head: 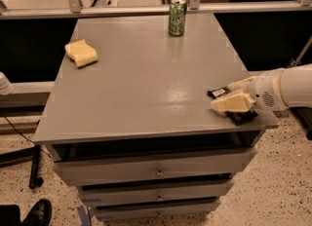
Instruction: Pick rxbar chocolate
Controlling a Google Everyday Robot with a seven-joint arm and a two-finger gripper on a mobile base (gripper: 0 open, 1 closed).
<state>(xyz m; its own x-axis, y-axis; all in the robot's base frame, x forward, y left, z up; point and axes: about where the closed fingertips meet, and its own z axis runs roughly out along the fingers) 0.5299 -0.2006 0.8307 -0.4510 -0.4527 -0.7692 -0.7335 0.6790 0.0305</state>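
Note:
The rxbar chocolate [219, 92] is a thin black bar with a white patch. It lies flat near the right front corner of the grey cabinet top [146, 79]. My gripper [235, 95], cream-coloured on a white arm, reaches in from the right. It sits low over the middle of the bar and covers it. One end of the bar shows to the left of the gripper. The other end shows below it, near the table's front edge.
A green drink can [177, 17] stands at the back centre. A yellow sponge [81, 53] lies at the back left. Drawers [156, 171] sit below the top. A glass rail runs behind the cabinet. A shoe [36, 213] is on the floor at lower left.

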